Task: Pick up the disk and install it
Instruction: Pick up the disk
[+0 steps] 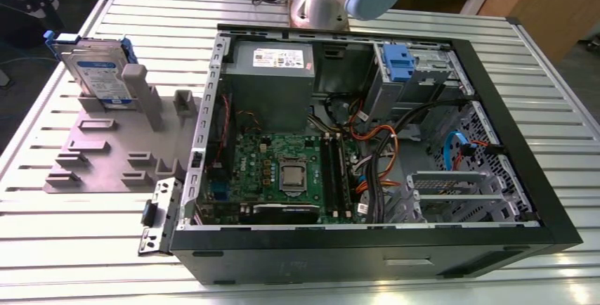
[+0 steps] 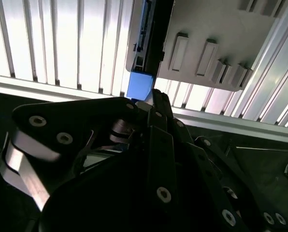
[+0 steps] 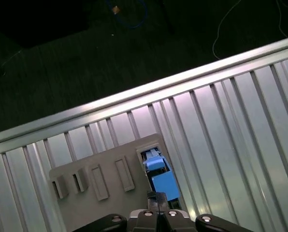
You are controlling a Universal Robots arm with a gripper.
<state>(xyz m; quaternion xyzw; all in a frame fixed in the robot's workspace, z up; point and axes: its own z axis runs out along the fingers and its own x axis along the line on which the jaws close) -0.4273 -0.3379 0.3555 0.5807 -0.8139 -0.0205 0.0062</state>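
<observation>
Risk: my gripper (image 3: 155,196) hangs over the disk (image 3: 165,185) with jaws together, so descending unopened would ram its top edge.

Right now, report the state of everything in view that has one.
computer case: lying on its side on the table, side panel off, interior exposed.
grey holder: flat on the table beside the computer case.
disk: upright in a slot of the grey holder, outside the computer case, not installed.
gripper: shut, holding nothing, above the disk's blue end, not touching it.
</observation>
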